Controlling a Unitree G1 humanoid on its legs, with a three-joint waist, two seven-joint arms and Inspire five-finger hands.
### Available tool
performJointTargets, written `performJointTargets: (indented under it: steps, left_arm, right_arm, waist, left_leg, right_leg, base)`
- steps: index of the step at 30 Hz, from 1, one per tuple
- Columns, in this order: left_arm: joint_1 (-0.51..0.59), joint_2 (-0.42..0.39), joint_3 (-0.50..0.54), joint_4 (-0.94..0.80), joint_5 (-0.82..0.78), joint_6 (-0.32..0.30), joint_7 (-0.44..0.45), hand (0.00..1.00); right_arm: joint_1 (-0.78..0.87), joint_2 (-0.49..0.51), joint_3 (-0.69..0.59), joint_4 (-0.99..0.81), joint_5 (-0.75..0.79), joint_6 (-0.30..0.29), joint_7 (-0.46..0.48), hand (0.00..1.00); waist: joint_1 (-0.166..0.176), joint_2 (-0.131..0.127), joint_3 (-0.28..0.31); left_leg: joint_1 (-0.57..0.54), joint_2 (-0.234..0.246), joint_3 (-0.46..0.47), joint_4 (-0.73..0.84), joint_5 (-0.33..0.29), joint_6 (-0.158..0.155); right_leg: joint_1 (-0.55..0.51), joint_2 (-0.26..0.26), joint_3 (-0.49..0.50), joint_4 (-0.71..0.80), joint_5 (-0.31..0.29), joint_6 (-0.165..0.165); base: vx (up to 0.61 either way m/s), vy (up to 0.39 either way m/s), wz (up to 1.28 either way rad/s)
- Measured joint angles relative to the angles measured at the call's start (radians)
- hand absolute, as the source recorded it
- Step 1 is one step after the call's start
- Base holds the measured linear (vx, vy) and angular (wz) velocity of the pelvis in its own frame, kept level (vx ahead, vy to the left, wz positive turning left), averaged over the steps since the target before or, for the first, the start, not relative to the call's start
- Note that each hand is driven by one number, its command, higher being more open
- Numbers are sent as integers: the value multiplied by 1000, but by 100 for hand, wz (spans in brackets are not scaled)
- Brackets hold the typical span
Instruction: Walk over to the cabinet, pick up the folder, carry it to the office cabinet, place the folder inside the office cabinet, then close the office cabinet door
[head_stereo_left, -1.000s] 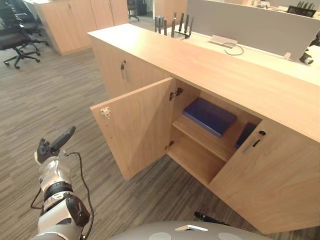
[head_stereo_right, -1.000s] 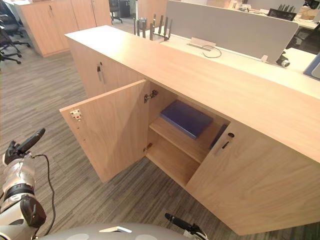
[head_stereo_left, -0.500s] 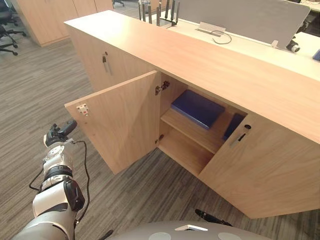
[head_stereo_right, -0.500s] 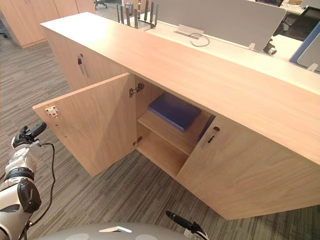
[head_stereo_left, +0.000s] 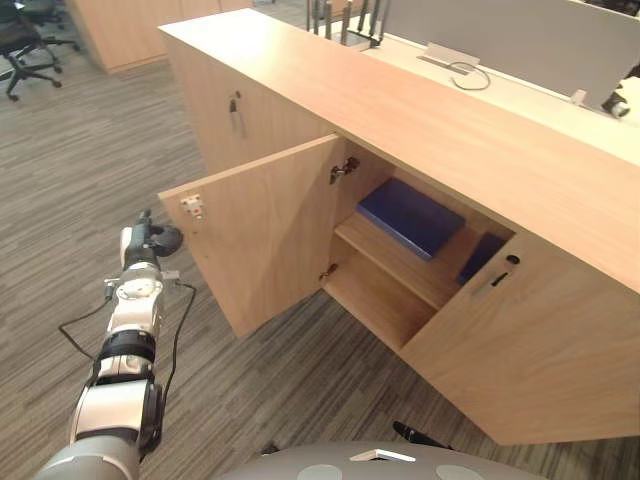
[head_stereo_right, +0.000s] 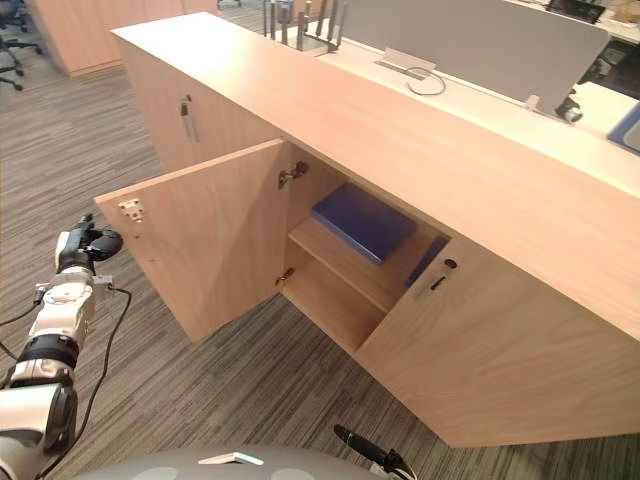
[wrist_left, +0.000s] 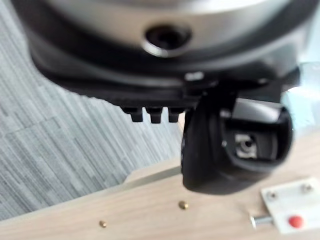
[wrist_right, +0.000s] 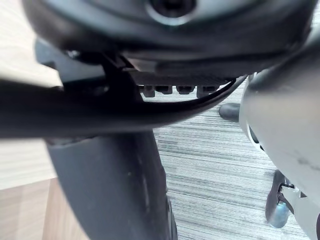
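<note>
A blue folder (head_stereo_left: 408, 214) lies flat on the upper shelf of the wooden office cabinet (head_stereo_left: 420, 120), whose door (head_stereo_left: 265, 230) stands swung wide open. A second blue item (head_stereo_left: 483, 257) stands upright on the same shelf, half hidden by the neighbouring door. My left hand (head_stereo_left: 148, 240) is stretched out at the door's free edge, close to its white latch plate (wrist_left: 292, 214), with fingers straight and nothing held. Low beside my body the right hand (head_stereo_right: 360, 447) hangs relaxed and empty.
The cabinet's right door (head_stereo_left: 530, 340) is closed, its handle (head_stereo_left: 495, 278) near the gap. A closed door with a handle (head_stereo_left: 236, 112) lies left of the open one. Office chairs (head_stereo_left: 25, 40) and more cabinets (head_stereo_left: 130, 25) stand far left on the carpet.
The camera has shifted. My left arm has reached forward and the hand has risen to the free edge of the open door. The folder and door have not moved.
</note>
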Motion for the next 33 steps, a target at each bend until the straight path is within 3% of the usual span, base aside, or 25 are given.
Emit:
performJointTargets:
  steps: [3,7,10,11,12,13,14,16,21,24,28,31,33]
  left_arm:
    - [158,2,-115,-237,-3,0,-15,100]
    - [366,22,-282,-559,-72,0,-151,100]
    - [431,19,-472,-741,-132,2,-281,100]
    - [437,-7,-508,-779,-161,2,-328,100]
    - [441,-5,-524,-816,-170,0,-358,100]
    - [456,-39,-557,-867,-190,-5,-405,100]
    - [473,-71,-607,-902,-245,-6,-464,100]
    - [525,-99,-665,-980,-291,-7,-538,100]
    - [646,-144,-637,-984,-400,-17,-547,100]
    - [699,-195,-574,-892,-405,-16,-523,100]
    - [712,-324,-446,-633,-387,-6,-483,100]
    - [683,-430,-295,-389,-261,-15,-426,100]
    - [651,-458,-224,-261,-153,-24,-380,100]
  right_arm:
    - [5,7,-11,-7,-1,-1,3,100]
    - [8,11,-27,-27,-2,-2,14,100]
    - [-15,11,-25,-37,-9,-4,24,100]
    - [-18,13,-12,-40,-14,-9,32,100]
    - [-18,27,5,-38,-14,-13,37,100]
    - [-22,14,35,-44,-22,-25,41,100]
    - [-27,-6,55,-55,-44,-35,41,100]
    - [-9,-13,75,-50,-53,-38,39,100]
    - [-10,-53,178,-24,-54,-39,38,100]
    - [-15,-78,252,-25,-63,-41,37,100]
    - [-35,-98,280,-19,-62,-37,30,100]
    - [-50,-96,286,-14,-49,-34,17,100]
    - [-48,-93,286,-15,-49,-34,10,100]
  waist:
    - [18,-3,6]
    - [35,-4,36]
    - [27,-2,77]
    - [13,-22,88]
    - [-4,-57,95]
    - [-12,-17,126]
    - [-29,2,138]
    - [-46,6,136]
    - [-48,28,132]
    - [-40,66,116]
    - [-44,87,115]
    - [-52,89,114]
    - [-56,90,114]
  left_leg:
    - [-3,-12,-6,0,-5,6]
    - [-13,-38,13,3,-32,27]
    - [-28,-42,86,41,-65,28]
    - [-29,-56,152,44,-98,-16]
    - [-32,-60,191,104,-129,17]
    - [-51,69,188,343,-226,84]
    - [-63,82,191,386,-252,74]
    - [-70,64,184,359,-246,74]
    - [-89,64,148,362,-242,73]
    - [-104,74,144,364,-235,69]
    - [-107,88,145,362,-213,67]
    - [-100,91,144,354,-202,60]
    - [-92,88,143,343,-194,58]
  right_leg:
    - [5,-15,2,6,9,15]
    - [5,-35,26,-8,12,22]
    - [-4,-46,43,-33,6,24]
    - [-9,-59,54,-66,-13,17]
    - [-14,-84,55,-85,-53,17]
    - [-9,-63,56,-68,-46,60]
    - [-6,-57,77,-72,-42,72]
    - [-15,-57,81,-92,-39,70]
    - [-15,-47,77,-91,-18,50]
    - [-27,-45,72,-84,-16,50]
    - [-35,-31,73,-82,-16,50]
    - [-31,-26,70,-79,-24,38]
    - [-28,-25,67,-75,-30,28]
  base:
    - [-44,-40,17]
    - [-88,8,7]
    - [-129,44,-30]
    - [-145,74,-35]
    - [-147,54,-40]
    - [-99,44,-40]
    - [-102,48,-43]
    - [-74,96,-1]
    - [-37,37,24]
    - [4,47,5]
    - [11,21,-2]
    - [3,43,-1]
    - [-10,43,2]
